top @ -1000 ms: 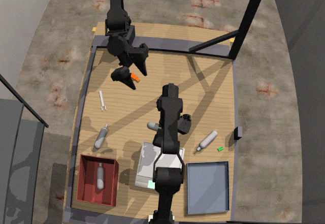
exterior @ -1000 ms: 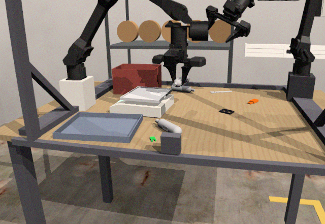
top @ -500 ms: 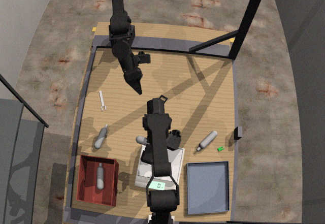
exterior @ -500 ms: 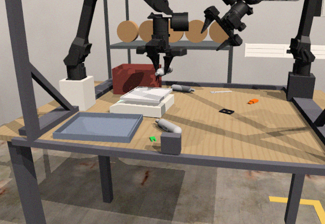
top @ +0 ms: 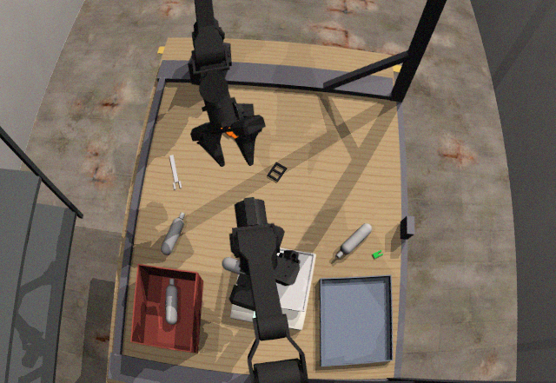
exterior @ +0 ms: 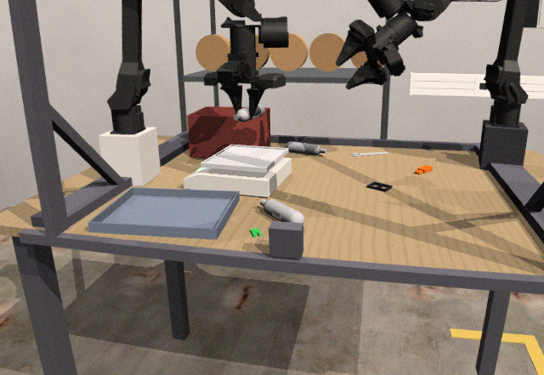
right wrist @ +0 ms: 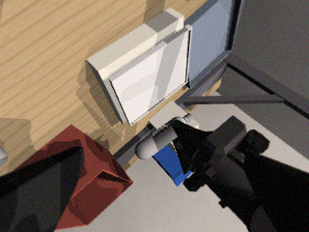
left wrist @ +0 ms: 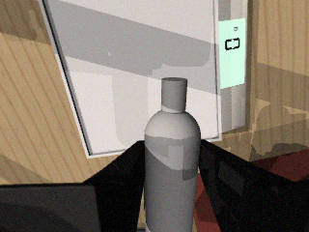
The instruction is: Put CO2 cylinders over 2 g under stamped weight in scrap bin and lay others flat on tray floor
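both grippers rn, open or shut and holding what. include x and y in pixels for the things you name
Left gripper (top: 244, 280) (exterior: 244, 115) (left wrist: 173, 145): closed on a grey cylinder (top: 230, 265) (exterior: 242, 114) (left wrist: 172, 193) (right wrist: 150, 146), above the table.
Right gripper (top: 236, 164) (exterior: 342, 76): open, holding nothing.

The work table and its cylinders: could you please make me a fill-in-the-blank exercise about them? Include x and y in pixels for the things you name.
The left gripper (top: 246, 275) (exterior: 246, 116) (left wrist: 170, 147) (right wrist: 171, 126) is ____ on a grey cylinder (top: 231, 265) (exterior: 242, 114) (left wrist: 171, 198) (right wrist: 145, 149).
The right gripper (top: 235, 163) (exterior: 342, 76) (right wrist: 165, 157) is ____.
The red bin (top: 197, 316) (exterior: 211, 131) (left wrist: 290, 169) (right wrist: 92, 208) contains ____ cylinder.
The small clip (top: 377, 254) (exterior: 255, 232) near the blue tray (top: 321, 325) (exterior: 153, 231) (right wrist: 210, 48) is coloured ____.

Missing words: shut; open; one; green.
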Robot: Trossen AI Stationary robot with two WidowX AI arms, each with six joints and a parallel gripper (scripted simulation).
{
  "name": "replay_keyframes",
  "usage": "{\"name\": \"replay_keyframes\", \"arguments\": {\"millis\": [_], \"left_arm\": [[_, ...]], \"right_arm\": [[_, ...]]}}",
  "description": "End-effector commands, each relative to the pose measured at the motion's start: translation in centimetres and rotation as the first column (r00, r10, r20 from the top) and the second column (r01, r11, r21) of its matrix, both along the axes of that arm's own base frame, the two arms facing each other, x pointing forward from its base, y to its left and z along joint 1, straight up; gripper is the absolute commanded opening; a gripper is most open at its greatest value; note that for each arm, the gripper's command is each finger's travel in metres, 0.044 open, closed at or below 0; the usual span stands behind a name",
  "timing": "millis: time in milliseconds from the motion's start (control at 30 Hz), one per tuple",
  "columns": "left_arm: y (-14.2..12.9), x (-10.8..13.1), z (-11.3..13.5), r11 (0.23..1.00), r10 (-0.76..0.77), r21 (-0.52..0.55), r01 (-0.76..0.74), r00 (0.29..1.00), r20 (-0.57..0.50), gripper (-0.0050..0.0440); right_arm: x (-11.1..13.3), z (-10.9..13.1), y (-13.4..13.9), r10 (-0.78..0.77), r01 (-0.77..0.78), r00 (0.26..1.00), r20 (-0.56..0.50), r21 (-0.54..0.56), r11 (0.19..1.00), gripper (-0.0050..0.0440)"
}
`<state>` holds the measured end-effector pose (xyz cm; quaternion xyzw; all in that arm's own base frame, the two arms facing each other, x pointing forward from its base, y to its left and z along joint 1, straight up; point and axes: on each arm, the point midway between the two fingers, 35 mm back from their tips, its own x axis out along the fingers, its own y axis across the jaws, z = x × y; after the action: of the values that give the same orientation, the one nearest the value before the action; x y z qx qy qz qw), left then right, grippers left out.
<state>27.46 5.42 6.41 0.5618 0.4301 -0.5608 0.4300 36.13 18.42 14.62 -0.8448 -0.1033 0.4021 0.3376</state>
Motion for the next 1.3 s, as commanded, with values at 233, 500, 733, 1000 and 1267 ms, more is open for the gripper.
{"name": "replay_keyframes", "arguments": {"millis": [233, 500, 733, 1000, 1267], "left_arm": [[0.6, -3.1, 0.5, 1.0, -0.003, 0.006, 0.003, 1.0, 0.025, -0.005], [0.7, -4.2, 0.4, 0.999, 0.034, 0.001, -0.034, 0.998, 0.045, -0.005], [0.8, -4.2, 0.4, 0.971, 0.239, -0.021, -0.239, 0.954, 0.179, -0.005], [0.7, -4.2, 0.1, 0.886, 0.456, -0.071, -0.458, 0.832, 0.315, -0.005], [0.7, -3.9, 0.3, 0.864, 0.493, -0.086, -0.496, 0.8, 0.343, -0.005]], "right_arm": [[0.5, -1.0, 0.1, 0.236, -0.157, 0.945, 0.226, -0.318, 0.935, 0.044], [0.8, -1.6, 0.1, 0.442, -0.193, 0.84, 0.315, -0.588, 0.785, 0.044], [0.9, -1.7, 0.0, 0.487, -0.189, 0.812, 0.322, -0.644, 0.742, 0.044], [0.9, -1.6, 0.0, 0.489, -0.188, 0.809, 0.325, -0.646, 0.74, 0.044], [0.9, -1.6, 0.0, 0.489, -0.188, 0.81, 0.325, -0.646, 0.74, 0.044]]}}
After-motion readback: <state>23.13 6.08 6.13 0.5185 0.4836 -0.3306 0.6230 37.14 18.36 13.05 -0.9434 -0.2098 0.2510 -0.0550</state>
